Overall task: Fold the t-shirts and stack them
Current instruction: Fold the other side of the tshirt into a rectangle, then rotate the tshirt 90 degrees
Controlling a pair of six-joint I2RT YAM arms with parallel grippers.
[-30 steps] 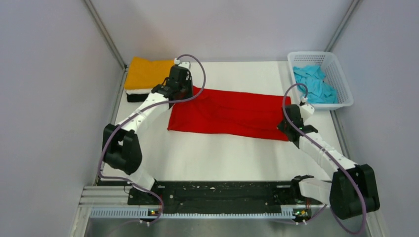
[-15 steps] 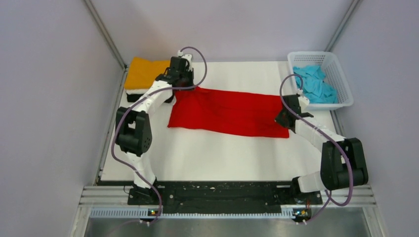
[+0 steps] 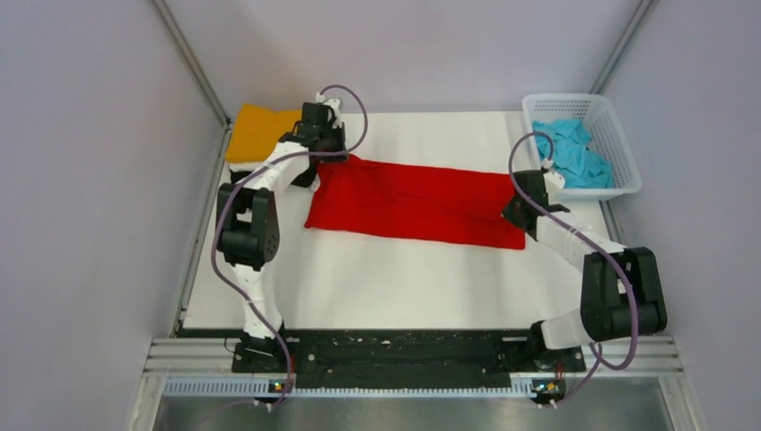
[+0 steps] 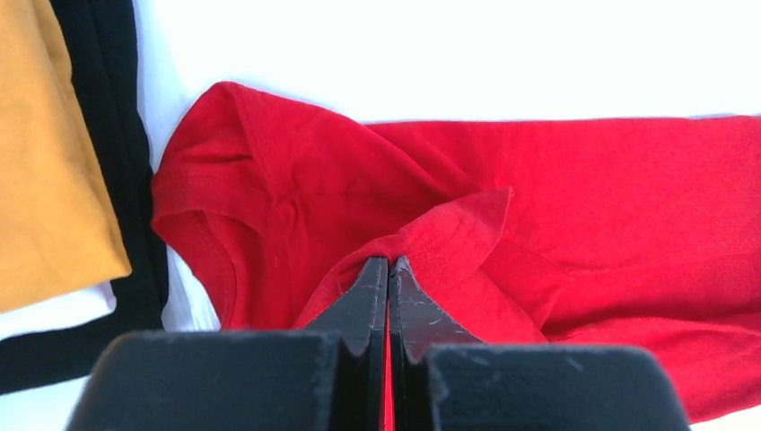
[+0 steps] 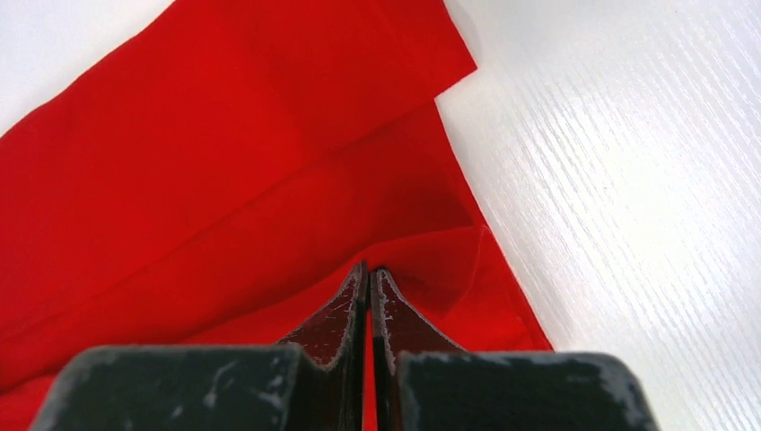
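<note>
Fabric of the red shirt (image 3: 422, 202) is pinched at both ends — left claw (image 4: 389, 268) on a sleeve fold, right claw (image 5: 369, 277) on the hem; orange shirt (image 4: 45, 162) lies left of the left claw.

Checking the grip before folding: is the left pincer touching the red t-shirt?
Touching. The left wrist view shows the left pincer shut on a raised fold of the red t-shirt.
</note>
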